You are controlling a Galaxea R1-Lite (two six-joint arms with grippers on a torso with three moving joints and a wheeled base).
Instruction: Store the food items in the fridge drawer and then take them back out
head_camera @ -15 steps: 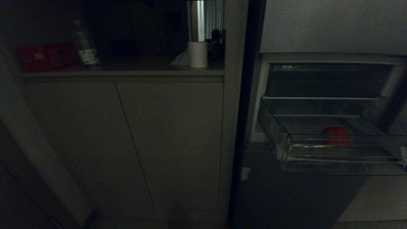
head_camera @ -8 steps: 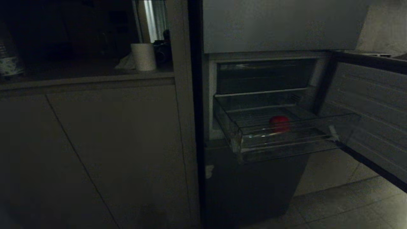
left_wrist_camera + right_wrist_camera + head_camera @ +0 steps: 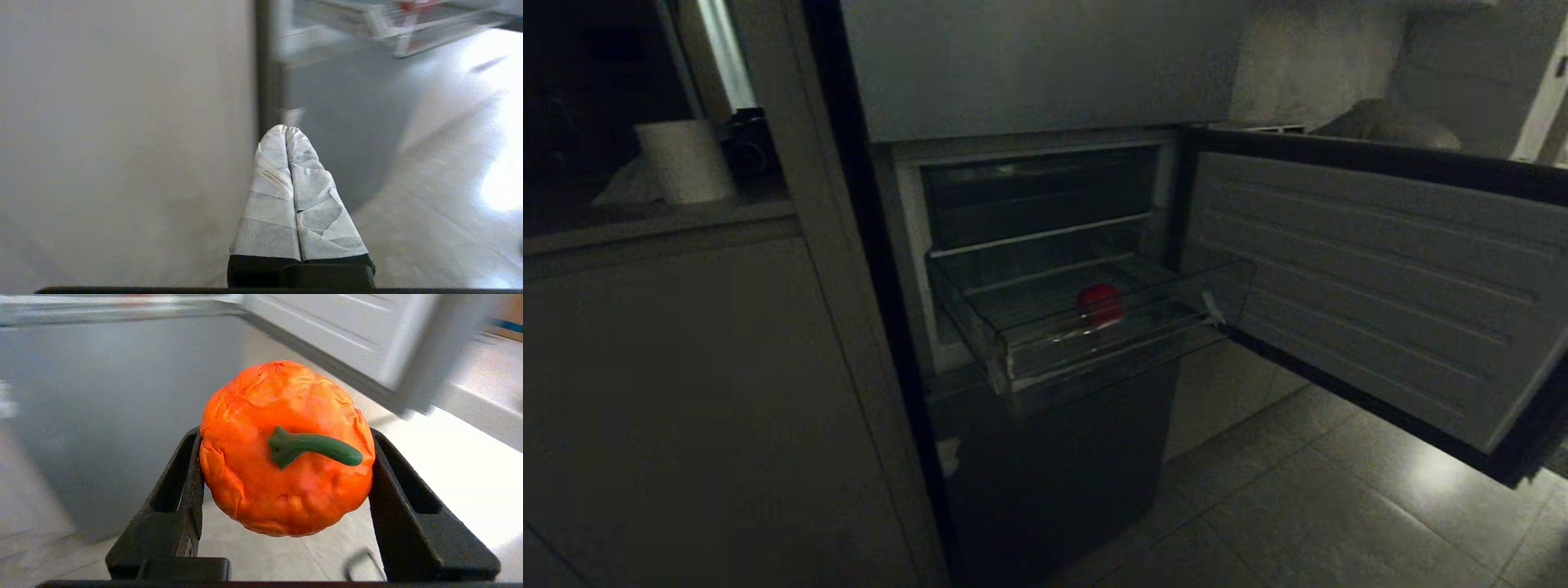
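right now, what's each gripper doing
Left gripper: shut, holding nothing.
Right gripper: closed on an orange pumpkin-like food item.

Two different robot hands
Left hand (image 3: 286,132): fingers wrapped in pale tape, black base. Right hand (image 3: 286,457): bare black angular fingers.

drawer (image 3: 1013,359) pulled out | red item (image 3: 1100,304) inside | orange pumpkin (image 3: 286,449) gripped
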